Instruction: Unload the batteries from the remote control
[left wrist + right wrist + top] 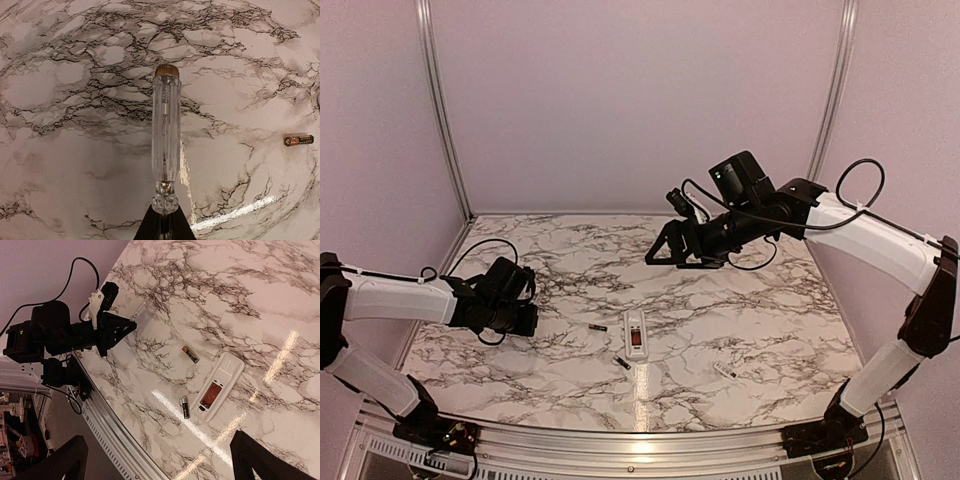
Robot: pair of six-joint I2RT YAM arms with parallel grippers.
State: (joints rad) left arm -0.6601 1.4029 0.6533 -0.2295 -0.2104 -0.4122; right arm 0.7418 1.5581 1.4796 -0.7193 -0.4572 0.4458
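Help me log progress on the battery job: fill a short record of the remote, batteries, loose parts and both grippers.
remote control: flat on the table, red recess facing up
batteries: both out of the remote; one to its left, the other by its near end
small white chip: to the right of the remote, apart from it
left gripper: shut, holding a small clear cylinder with a brass cap, above bare marble
right gripper: open, holding nothing, raised beyond the remote

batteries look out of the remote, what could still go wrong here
1. The left battery lies loose not far from the shut left pincer; a careless sweep could roll it away.
2. The front battery sits by a corner of the remote control, toward the front edge of the table; a nudge might send it off.
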